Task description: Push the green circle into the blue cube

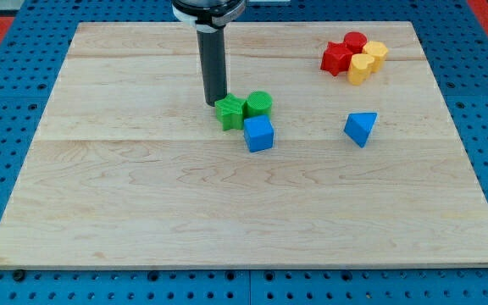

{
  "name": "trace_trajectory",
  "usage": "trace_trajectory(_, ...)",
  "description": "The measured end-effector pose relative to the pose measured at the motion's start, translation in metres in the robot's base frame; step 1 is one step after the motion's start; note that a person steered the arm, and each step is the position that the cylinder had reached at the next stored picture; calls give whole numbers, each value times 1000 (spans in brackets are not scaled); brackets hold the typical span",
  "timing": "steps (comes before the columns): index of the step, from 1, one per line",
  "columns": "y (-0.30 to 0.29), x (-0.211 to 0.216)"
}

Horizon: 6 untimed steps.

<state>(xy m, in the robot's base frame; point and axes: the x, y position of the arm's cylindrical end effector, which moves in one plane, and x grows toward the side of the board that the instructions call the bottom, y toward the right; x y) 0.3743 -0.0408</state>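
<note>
The green circle (259, 103) sits near the board's middle, just above the blue cube (259, 134) and very close to it or touching it. A green star (230, 111) lies right beside the circle on its left, also close to the cube's upper left corner. My tip (214, 102) rests on the board just left of and slightly above the green star, touching or nearly touching it, with the star between it and the green circle.
A blue triangle block (361, 128) lies to the right of the cube. At the view's top right a cluster holds a red star (337, 58), a red block (356, 41), a yellow heart (360, 69) and a yellow block (375, 53). The wooden board (142, 212) has edges all round.
</note>
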Motion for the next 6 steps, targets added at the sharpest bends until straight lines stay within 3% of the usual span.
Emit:
trace_trajectory(1,0,5)
trace_trajectory(2,6,-34)
trace_trajectory(3,42,-41)
trace_trajectory(5,78,25)
trace_trajectory(6,135,16)
